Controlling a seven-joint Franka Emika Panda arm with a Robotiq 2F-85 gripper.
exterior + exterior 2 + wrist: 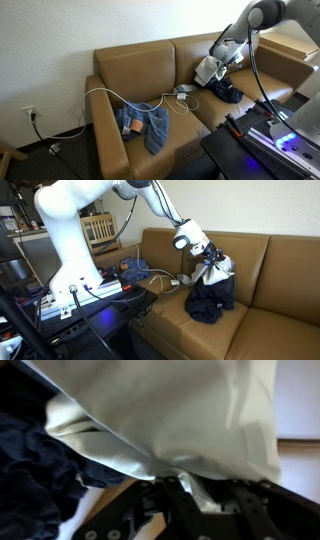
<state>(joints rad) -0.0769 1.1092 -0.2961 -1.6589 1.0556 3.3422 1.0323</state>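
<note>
– Claw [190, 485] condition, please.
– From my station, its fingers [245, 510] straddle a fold of the crumpled white fabric cloth [170, 410]. I cannot tell whether the pinch is tight or slack.
– Where is the cloth?
– At the claw. In an exterior view its lower edge appears to rest on the heap of dark navy garments [208, 302]. The wrist view shows that heap just beside it.
– Step in hand?
– My judgement: the cloth is being handled directly over the heap, at the point of contact. The next move calls for straight vertical travel, so no navy fabric snags.
– Surface and room?
– A tan leather sofa [135, 65] carries everything. Farther along its seat lie crumpled blue denim jeans [145, 122], with a thin white cable [110, 94] looping beside them. Beyond is a plain white wall [50, 40] with a power outlet [30, 113]. A wooden chair [98, 225] stands behind the arm.
</note>
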